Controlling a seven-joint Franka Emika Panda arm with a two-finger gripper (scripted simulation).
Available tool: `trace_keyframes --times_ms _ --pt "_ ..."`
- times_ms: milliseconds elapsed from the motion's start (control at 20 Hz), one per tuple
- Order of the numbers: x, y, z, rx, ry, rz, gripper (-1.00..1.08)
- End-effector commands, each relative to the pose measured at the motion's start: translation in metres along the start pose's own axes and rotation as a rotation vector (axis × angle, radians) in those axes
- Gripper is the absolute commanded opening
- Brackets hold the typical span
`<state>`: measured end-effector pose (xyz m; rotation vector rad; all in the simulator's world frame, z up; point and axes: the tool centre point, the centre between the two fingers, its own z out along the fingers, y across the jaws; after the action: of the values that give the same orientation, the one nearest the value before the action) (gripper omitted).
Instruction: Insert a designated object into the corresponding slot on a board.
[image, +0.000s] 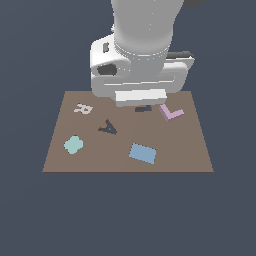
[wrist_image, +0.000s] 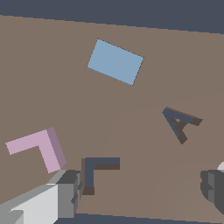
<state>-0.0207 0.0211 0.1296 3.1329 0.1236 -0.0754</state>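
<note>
The pale pink L-shaped block (image: 171, 113) lies flat on the brown board (image: 192, 150) near its back edge, towards the exterior view's right. It also shows in the wrist view (wrist_image: 41, 148). The dark L-shaped slot (wrist_image: 94, 168) lies right beside it and is empty; in the exterior view only a dark sliver of the slot (image: 143, 108) shows under the arm's hand. My gripper (wrist_image: 140, 192) hovers above the board, open and empty. One finger (wrist_image: 65, 197) is close to the slot and the block, the other finger (wrist_image: 214, 186) is far to the side.
On the board lie a blue rectangle (image: 143, 153) (wrist_image: 115, 61), a dark A shape (image: 107, 127) (wrist_image: 180, 123), a white R shape (image: 83, 108) and a teal rounded blob (image: 73, 144). The arm's white hand (image: 140, 75) hangs over the board's back edge.
</note>
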Motion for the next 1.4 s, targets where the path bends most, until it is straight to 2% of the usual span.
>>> trace_keyframes --times_ms 0,400,650,900,1350 --pt "0.000 -0.017 0.010 0.001 0.005 -0.039 1.00" --pt "-0.008 -0.092 0.055 0.001 0.034 -0.224 1.00" --pt "-0.014 -0.124 0.075 -0.001 0.046 -0.303 1.00" --pt "-0.018 -0.137 0.083 -0.002 0.051 -0.337 1.00" --pt "-0.016 -0.132 0.081 -0.004 0.049 -0.326 1.00"
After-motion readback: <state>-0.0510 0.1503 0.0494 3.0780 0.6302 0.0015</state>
